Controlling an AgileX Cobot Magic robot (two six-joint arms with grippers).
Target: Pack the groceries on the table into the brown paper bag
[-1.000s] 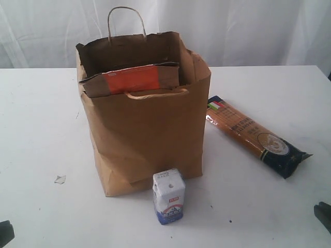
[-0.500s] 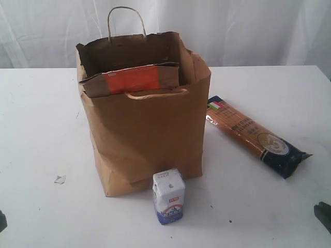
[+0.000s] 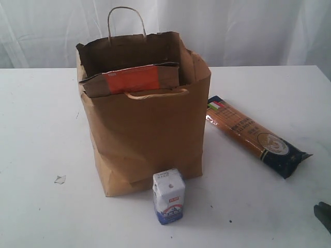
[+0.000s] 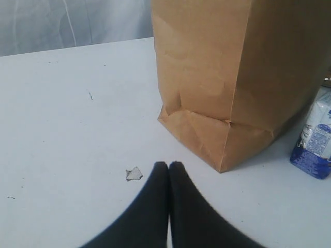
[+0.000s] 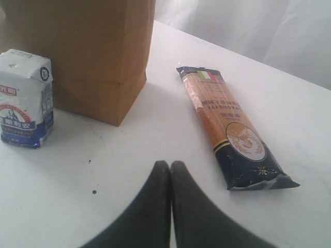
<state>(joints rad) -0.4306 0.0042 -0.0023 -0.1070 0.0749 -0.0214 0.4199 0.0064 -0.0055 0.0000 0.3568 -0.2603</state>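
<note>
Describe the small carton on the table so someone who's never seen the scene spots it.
Start at the tall creased brown paper bag standing on the white tabletop. Just in front of its base stands a small upright white carton with blue print. Unlike the long orange-and-navy spaghetti packet lying flat beside the bag, it is short, boxy and upright.

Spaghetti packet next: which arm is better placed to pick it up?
Right, likely. The spaghetti packet lies right of the brown paper bag, directly ahead of the shut right pincer; the left pincer faces the bag's other side.
</note>
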